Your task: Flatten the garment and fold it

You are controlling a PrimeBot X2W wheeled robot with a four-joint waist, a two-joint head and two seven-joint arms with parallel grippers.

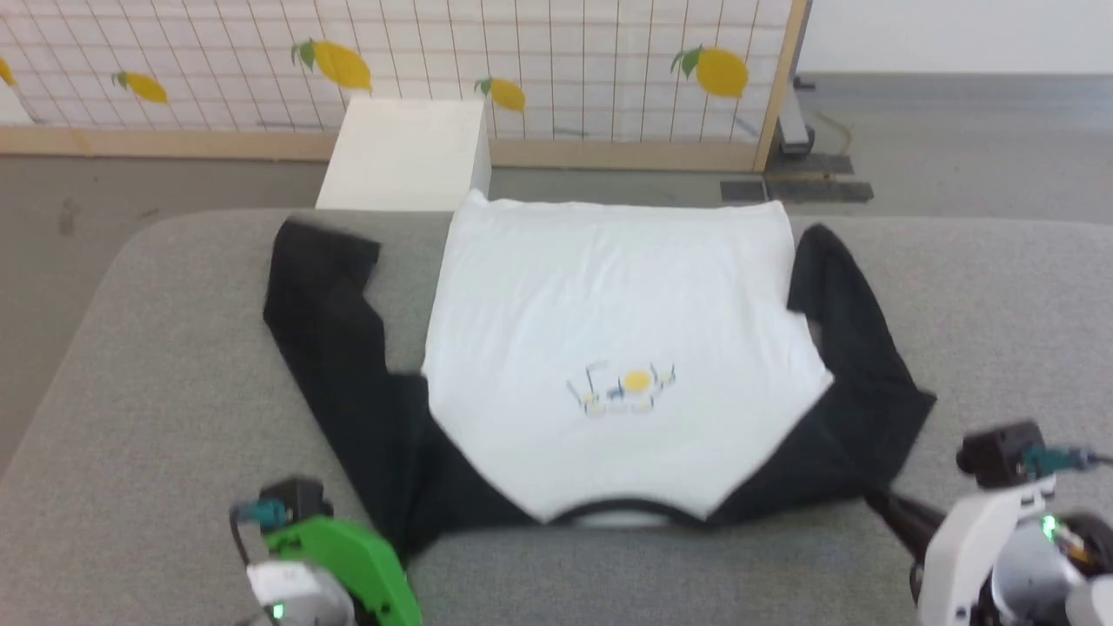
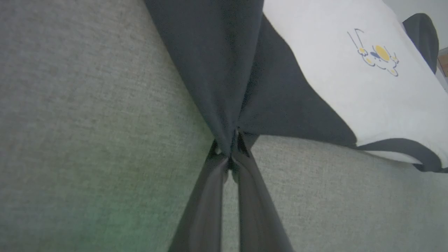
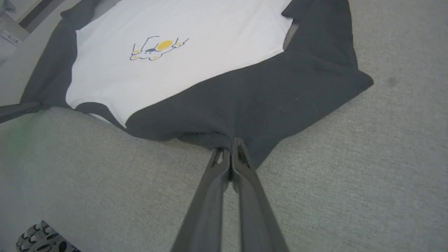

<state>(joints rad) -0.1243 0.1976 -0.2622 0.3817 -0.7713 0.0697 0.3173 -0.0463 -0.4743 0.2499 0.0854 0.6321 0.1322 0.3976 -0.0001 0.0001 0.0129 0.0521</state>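
Two tips (left claw (image 2: 231, 148), right claw (image 3: 230, 151)) inside garment (image 1: 609, 296)

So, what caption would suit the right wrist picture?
Right end effector shut on the black-sleeved white cloth shirt, spread on grey fabric.

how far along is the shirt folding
Done: the garment lies spread print-up, its white body mostly flat. In hand: left jaws and right jaws are shut on its black shoulder cloth at the near edge. To do: both sleeves lie bent, and no fold is made yet.
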